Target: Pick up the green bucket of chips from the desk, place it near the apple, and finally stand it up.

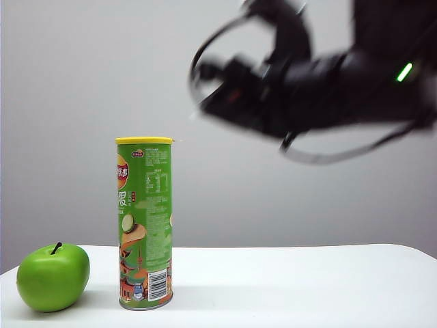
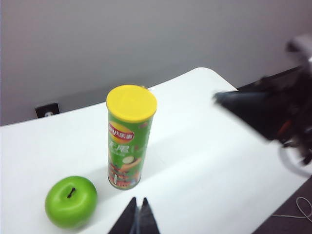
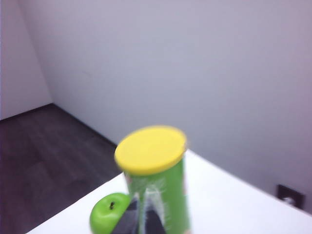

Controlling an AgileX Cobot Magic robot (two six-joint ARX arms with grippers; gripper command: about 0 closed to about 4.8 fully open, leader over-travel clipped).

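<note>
The green bucket of chips (image 1: 145, 222) stands upright on the white desk (image 1: 307, 287), yellow lid on top, just right of the green apple (image 1: 53, 277) with a small gap between them. My right arm (image 1: 307, 89) is a dark blur high above the desk, clear of the bucket. In the right wrist view my right gripper (image 3: 145, 197) has its fingers drawn together with nothing between them, and the bucket (image 3: 156, 180) and apple (image 3: 105, 217) lie beyond. My left gripper (image 2: 138, 200) is shut and empty, hovering near the bucket (image 2: 127, 141) and apple (image 2: 70, 202).
A plain grey wall stands behind the desk, with a wall socket (image 2: 47, 110) low on it. Dark floor (image 3: 44, 156) lies beyond the desk's rounded edge. My right arm (image 2: 263, 109) shows as a dark blur in the left wrist view.
</note>
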